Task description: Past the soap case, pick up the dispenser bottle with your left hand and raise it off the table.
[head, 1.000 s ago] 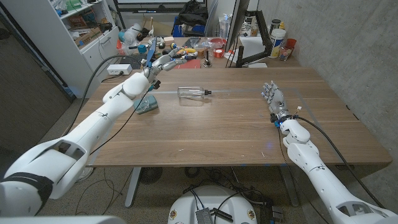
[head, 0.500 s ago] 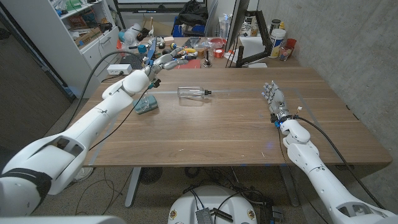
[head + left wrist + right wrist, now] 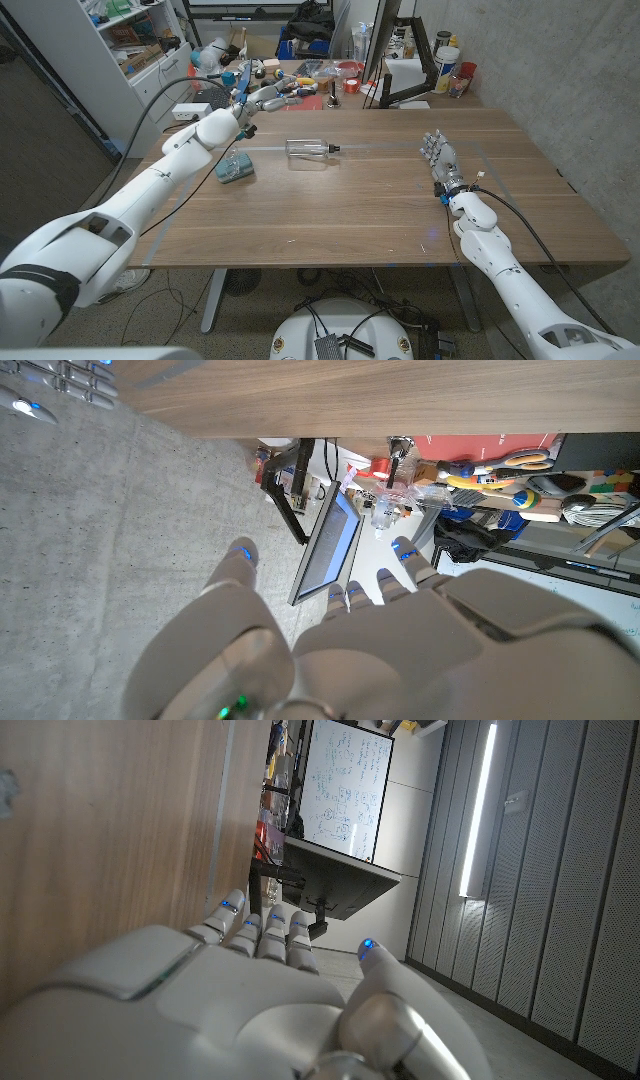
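The clear dispenser bottle (image 3: pixel 308 150) lies on its side on the wooden table (image 3: pixel 370 205), its nozzle pointing right. A teal soap case (image 3: pixel 235 169) sits to its left, nearer the table's left edge. My left hand (image 3: pixel 262 97) hangs in the air over the table's far left edge, beyond both the case and the bottle, fingers stretched out and apart, holding nothing. In the left wrist view the same hand (image 3: pixel 350 630) reaches toward the clutter behind the table. My right hand (image 3: pixel 440 158) stands at the right side of the table, fingers straight and empty; the right wrist view shows its palm side.
A white box (image 3: pixel 192 111) with a cable sits at the table's far left corner. Behind the table stand a cluttered bench (image 3: pixel 300 75), a monitor arm (image 3: pixel 395 60) and some cans (image 3: pixel 447 68). A concrete wall runs along the right.
My left arm has swung slightly left and away, uncovering more of the soap case. The bottle and my right hand have not moved.
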`<state>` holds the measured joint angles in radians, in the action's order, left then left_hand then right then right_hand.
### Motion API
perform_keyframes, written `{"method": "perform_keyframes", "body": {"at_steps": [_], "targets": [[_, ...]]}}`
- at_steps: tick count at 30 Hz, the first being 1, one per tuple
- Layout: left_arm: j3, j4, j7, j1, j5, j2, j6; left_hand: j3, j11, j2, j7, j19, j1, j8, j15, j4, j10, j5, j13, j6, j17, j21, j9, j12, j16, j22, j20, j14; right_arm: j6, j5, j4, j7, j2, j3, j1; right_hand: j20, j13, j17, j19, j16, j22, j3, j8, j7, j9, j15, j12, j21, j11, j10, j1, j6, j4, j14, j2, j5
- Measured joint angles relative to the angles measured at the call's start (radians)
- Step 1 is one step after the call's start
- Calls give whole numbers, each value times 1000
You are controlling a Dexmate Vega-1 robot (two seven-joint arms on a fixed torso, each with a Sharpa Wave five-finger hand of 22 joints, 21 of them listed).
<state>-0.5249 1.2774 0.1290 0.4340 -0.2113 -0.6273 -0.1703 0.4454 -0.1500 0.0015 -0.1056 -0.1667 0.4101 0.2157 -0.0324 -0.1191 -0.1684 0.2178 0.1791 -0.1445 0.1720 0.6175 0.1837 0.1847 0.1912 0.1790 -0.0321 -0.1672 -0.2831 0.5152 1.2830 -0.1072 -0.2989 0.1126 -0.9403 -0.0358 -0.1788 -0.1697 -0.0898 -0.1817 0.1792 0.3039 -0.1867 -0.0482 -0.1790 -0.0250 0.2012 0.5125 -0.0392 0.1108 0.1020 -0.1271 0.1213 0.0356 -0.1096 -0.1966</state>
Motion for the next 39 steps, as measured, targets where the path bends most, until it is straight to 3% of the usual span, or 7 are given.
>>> {"method": "perform_keyframes", "body": {"at_steps": [39], "targets": [[-99, -57, 139, -121, -58, -23, -39, -38, 2, -55, 23, 0, 30, 8, 0, -23, 6, 8, 0, 34, 3, -4, 0, 0, 0, 0, 0, 0, -10, -4, -13, 7, 10, 3, 4, 0, 0, 0, 0, 0, 0, 0, 0, 0, 0, 0, 0, -10, -5, 5, 0, 0, 0, 0, 0, 0]]}}
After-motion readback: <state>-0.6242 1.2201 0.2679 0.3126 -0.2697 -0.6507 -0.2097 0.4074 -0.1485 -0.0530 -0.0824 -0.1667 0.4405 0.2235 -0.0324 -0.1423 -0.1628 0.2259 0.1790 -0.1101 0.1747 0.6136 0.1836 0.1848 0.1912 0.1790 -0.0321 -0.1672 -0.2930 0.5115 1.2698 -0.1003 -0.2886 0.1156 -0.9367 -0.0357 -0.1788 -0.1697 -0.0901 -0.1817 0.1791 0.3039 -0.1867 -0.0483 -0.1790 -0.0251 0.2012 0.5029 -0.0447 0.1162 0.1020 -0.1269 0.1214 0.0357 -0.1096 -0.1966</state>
